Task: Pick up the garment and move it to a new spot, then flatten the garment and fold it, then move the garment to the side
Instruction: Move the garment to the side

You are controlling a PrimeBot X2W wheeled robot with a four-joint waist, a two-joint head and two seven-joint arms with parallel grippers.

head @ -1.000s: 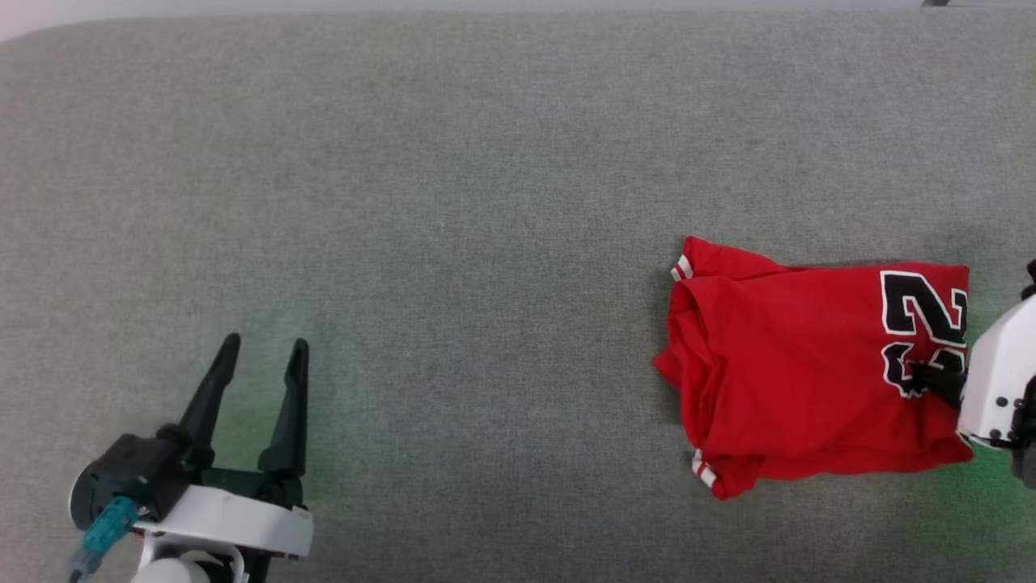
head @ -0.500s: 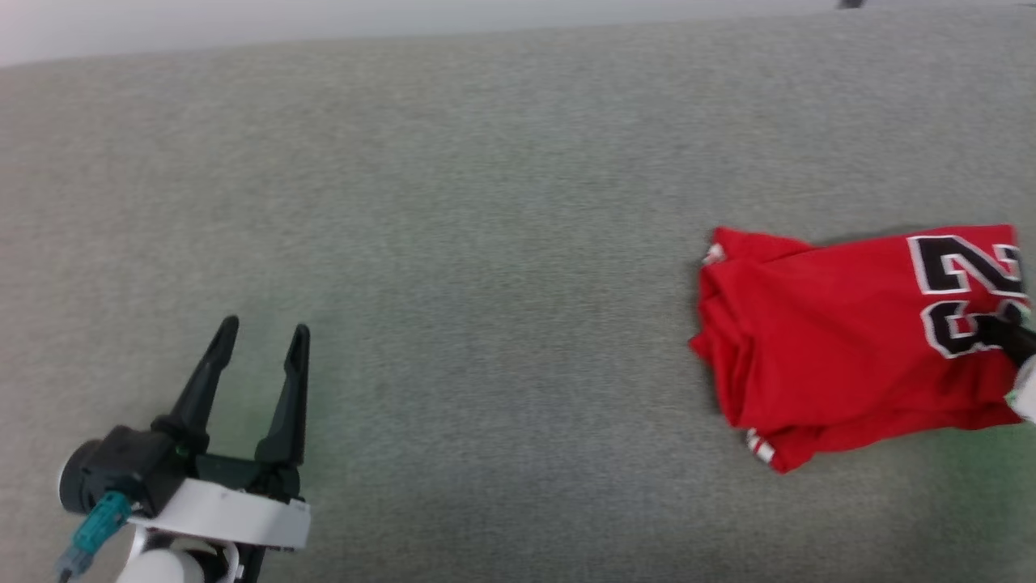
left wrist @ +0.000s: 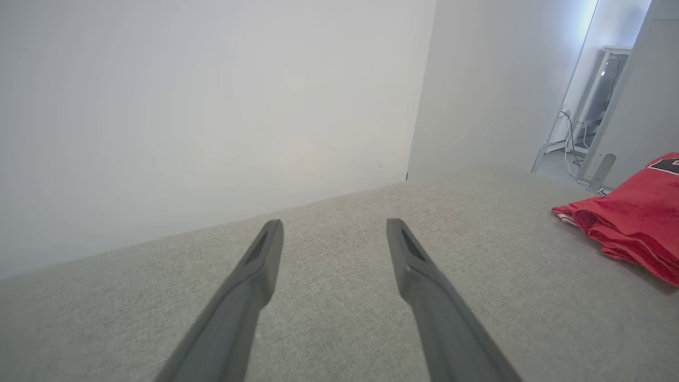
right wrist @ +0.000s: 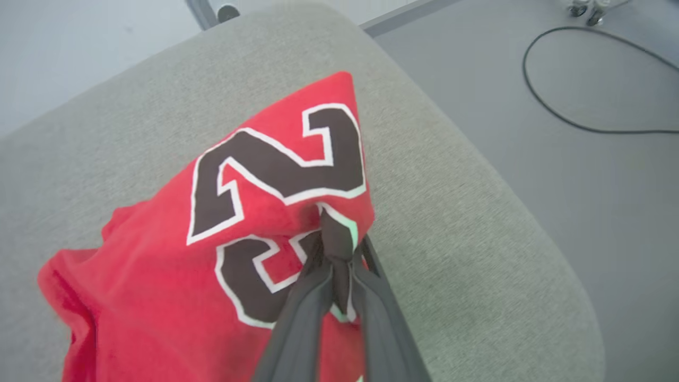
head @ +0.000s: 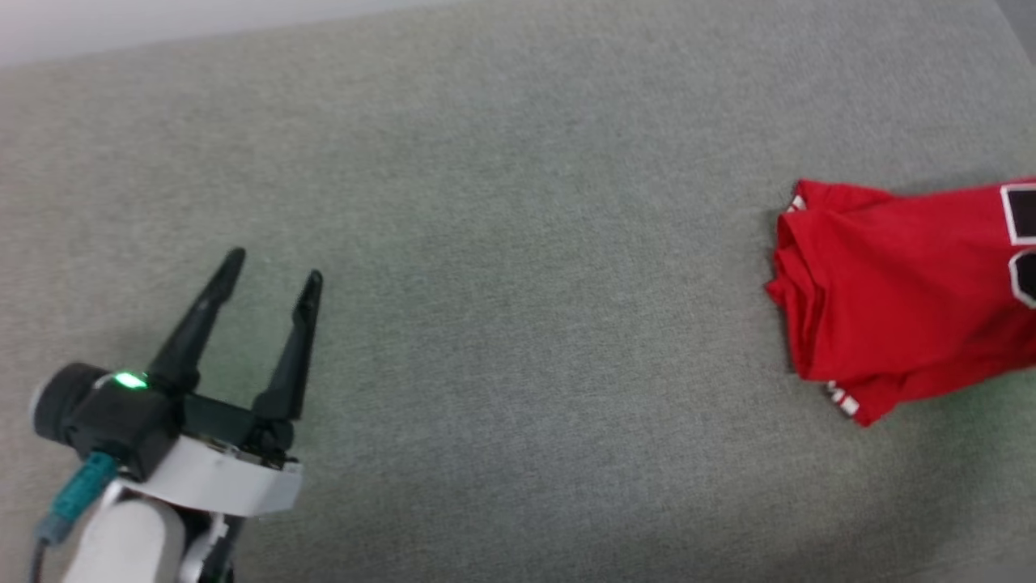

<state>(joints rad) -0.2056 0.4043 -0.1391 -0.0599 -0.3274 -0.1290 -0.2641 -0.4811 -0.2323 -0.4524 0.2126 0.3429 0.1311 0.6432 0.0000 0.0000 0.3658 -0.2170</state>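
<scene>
Right wrist view: right gripper has just closed, now pinching the jersey.
Jersey: folded, near the cushion right corner.
Other arm: left gripper spread, far from that corner.
Meaning: probably the move aside begins.

Grey woven cloth covers the work surface: matt, slightly coarse, the weave grain showing. Over on the right, the garment is soft red fabric, matt, its black numerals flat with white edging. The left gripper looks like matt dark plastic, and its wrist shell is smooth white with a faint sheen. The floor beyond reads smooth and grey.
</scene>
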